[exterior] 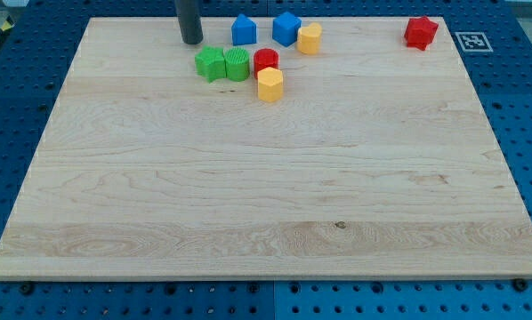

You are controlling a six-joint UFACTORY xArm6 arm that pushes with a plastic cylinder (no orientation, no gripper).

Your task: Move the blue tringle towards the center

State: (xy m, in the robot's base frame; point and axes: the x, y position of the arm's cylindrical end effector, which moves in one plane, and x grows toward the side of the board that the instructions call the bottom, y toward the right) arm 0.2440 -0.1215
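camera view shows my tip (pixel 192 41) resting on the wooden counter (pixel 266 204) near the view's top edge, left of the block cluster. i have no fingers, only this dark rod, so nothing is grasped and the tip touches no block. just to the tip's right, apart from it, stands the blue triangle-like block (pixel 244 30), close to the counter's top edge. beyond it sit a blue cube (pixel 286 28) and a yellow block (pixel 310 38), touching or nearly so. below the tip lie two green blocks (pixel 222 64) side by side, with a red cylinder (pixel 266 60) at their right and another yellow block (pixel 270 84) just under it. a red star-like block (pixel 420 32) sits well apart at the view's top right.
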